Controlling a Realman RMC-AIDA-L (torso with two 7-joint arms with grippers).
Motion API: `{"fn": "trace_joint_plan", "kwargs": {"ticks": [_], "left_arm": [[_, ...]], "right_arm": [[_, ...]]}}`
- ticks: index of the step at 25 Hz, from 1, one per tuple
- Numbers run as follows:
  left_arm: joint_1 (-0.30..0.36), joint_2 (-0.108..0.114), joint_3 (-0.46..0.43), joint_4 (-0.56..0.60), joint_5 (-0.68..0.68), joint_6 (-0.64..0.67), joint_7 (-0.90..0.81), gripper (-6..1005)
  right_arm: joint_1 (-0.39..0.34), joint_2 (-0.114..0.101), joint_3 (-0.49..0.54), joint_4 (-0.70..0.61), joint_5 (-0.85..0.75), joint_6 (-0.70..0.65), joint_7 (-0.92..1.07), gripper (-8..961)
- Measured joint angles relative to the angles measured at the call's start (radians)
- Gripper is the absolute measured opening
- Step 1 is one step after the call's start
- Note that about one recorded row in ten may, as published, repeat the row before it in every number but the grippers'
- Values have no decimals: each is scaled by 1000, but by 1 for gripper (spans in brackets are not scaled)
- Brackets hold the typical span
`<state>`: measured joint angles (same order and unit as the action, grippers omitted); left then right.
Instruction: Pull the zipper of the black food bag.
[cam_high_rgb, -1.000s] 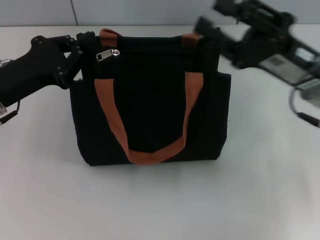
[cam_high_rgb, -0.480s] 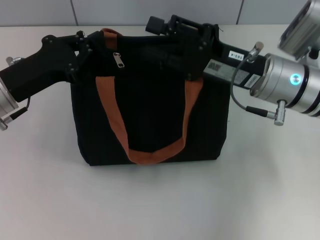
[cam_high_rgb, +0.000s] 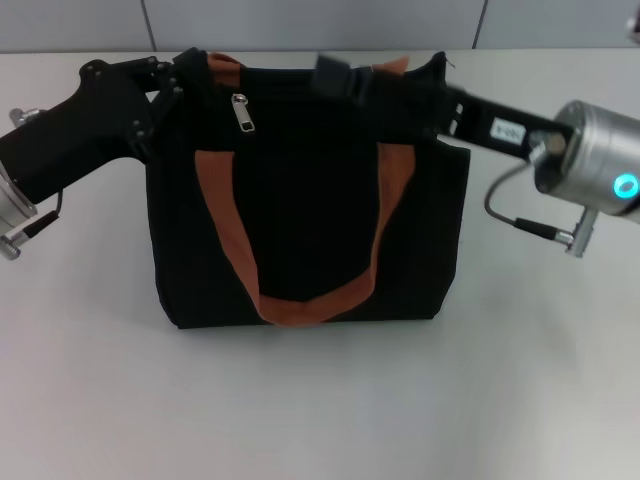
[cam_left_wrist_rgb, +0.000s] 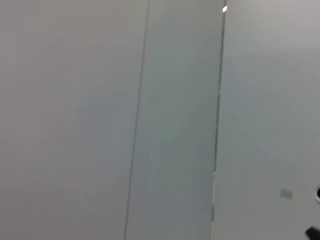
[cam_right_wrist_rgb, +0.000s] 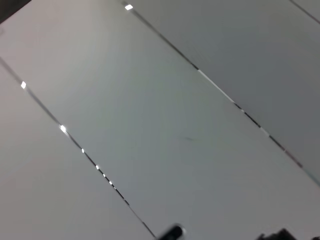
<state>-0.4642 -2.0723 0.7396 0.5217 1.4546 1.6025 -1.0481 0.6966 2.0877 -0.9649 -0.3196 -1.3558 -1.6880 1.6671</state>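
The black food bag (cam_high_rgb: 300, 200) stands upright in the middle of the table, with orange-brown handle loops (cam_high_rgb: 300, 305). The silver zipper pull (cam_high_rgb: 241, 113) hangs down near the bag's top left. My left gripper (cam_high_rgb: 172, 78) is at the bag's upper left corner, touching it. My right gripper (cam_high_rgb: 336, 73) reaches in from the right along the bag's top edge, to the right of the zipper pull and apart from it. Black against black hides how either gripper stands. Neither wrist view shows the bag or more than the tips of the grippers.
The white table (cam_high_rgb: 320, 400) spreads around the bag. The right arm's silver body (cam_high_rgb: 590, 165) hangs over the table to the bag's right. A grey wall (cam_high_rgb: 300, 20) runs behind the table. The wrist views show pale panels (cam_left_wrist_rgb: 150, 120) (cam_right_wrist_rgb: 150, 125) and dark gripper tips.
My right arm turned and shifted a little and now lies along the bag's top edge. The zipper pull flipped from lying sideways to hanging down. My left gripper stayed at the corner.
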Motion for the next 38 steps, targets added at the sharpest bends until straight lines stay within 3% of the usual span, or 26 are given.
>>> {"fn": "trace_joint_plan", "kwargs": {"ticks": [2,8,12,22,38], "left_arm": [[-12,0,3,-33,-21,36,46,19],[-46,-5,7,-82,-27,55,62,19],[-73,-6,7,-114,-27,58,72,19],[-105,-8,7,-159,-27,68,74,20],[-110,-8,16,-161,-27,76,74,20]], "right_arm": [[-25,1,-11,-13,-1,4,-107,654],[-45,-2,-38,-24,-12,6,-177,654],[-66,-7,-99,-87,-24,5,-97,654],[-121,-8,-85,-209,-75,20,43,654],[-92,-6,-96,-223,-70,89,113,652]]}}
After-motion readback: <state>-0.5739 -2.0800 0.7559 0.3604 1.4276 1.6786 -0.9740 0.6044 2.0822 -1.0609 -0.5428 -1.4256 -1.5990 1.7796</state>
